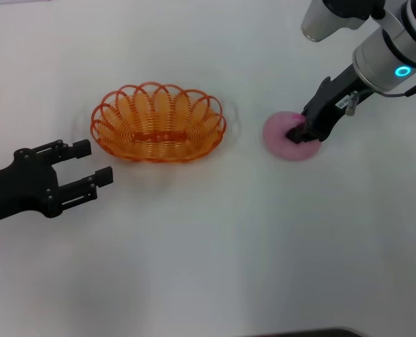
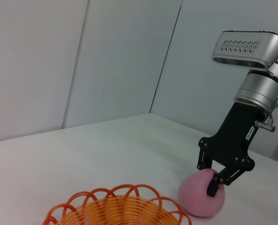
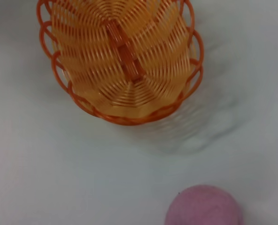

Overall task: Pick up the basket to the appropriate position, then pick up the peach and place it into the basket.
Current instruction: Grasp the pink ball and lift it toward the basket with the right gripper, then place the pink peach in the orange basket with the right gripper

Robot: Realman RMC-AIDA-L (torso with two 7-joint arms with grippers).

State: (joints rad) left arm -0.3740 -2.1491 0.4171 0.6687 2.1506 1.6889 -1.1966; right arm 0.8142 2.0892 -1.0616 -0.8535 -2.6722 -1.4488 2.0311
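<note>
Peach (image 1: 284, 137) partly hidden under right gripper (image 1: 297, 133), fingers straddling its top and touching it, clamped on, fruit on the table (image 1: 215, 239) right of basket (image 1: 157, 123); left gripper (image 1: 88, 163) spread wide, holding nothing, beside basket's left end

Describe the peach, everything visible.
The peach is a round, matte pink ball, smooth-looking, much smaller than the basket. It sits on the white table to the basket's right, apart from it, not inside. The right end effector is down on its top, fingers straddling it; whether they grip it is unclear. Its underside rests on the table.
</note>
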